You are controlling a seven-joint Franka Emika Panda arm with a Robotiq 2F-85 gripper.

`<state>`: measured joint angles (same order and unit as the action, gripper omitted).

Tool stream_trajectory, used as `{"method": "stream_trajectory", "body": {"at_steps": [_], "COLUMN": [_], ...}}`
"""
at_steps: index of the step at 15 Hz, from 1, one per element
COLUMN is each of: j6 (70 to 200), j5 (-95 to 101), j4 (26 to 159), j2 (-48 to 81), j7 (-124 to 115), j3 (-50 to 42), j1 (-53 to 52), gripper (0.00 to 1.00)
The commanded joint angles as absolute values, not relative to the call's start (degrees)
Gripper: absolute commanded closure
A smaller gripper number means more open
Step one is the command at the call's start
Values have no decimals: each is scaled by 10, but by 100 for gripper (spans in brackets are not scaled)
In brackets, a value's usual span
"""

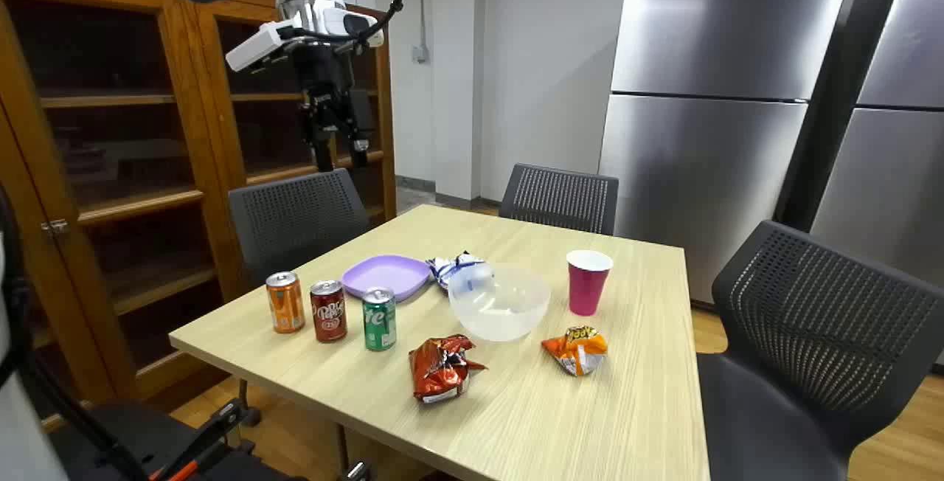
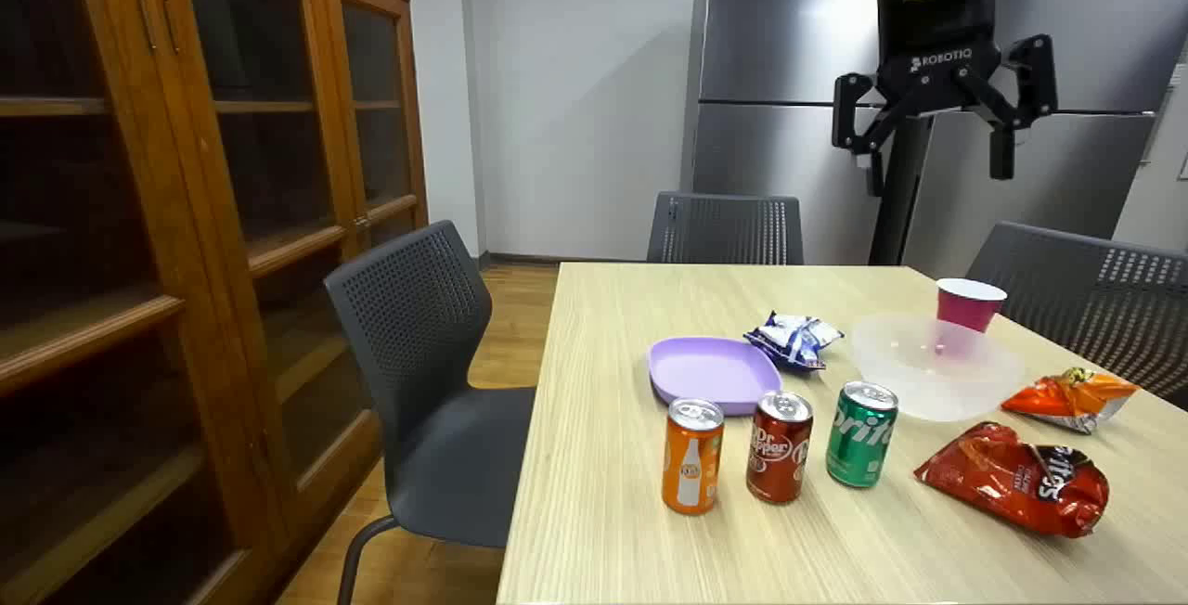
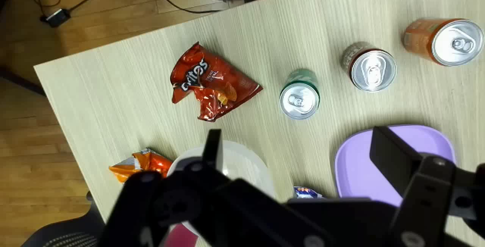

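no grasp is made yet: the black two-fingered gripper [image 2: 937,169] hangs empty, fingers apart, higher than the translucent round plastic bowl [image 1: 498,311]; the square purple plastic plate [image 1: 386,274] lies near that bowl.

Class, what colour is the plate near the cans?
The plate is light purple, clearest in an exterior view.

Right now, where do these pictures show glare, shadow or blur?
Wrist view: strong glare on the dark red can's lid, highlights on the red chip bag, and the dark fingers look soft-edged up close; both exterior views: bright sheen on the steel refrigerator, a slanting shadow across the pale wall.
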<state>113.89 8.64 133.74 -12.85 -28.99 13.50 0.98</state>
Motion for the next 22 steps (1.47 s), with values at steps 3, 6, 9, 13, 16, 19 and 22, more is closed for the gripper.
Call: {"method": "stream_trajectory", "body": {"at_steps": [3,6,9,13,16,19,22], "j6": [1138,1152,1175,1205,1234,1262,1276], "j5": [90,88,87,84,71,48,25], "j4": [1337,1339,1339,1338,1337,1334,1329], "j2": [-127,-121,-115,-99,-80,-51,-16], "j7": [-293,-287,-281,-272,-255,-230,-209], "j3": [120,119,121,126,127,127,128], "j1": [-6,-17,-31,-53,-71,-88,-101], "gripper": [0,0,0,0,0,0,0]}}
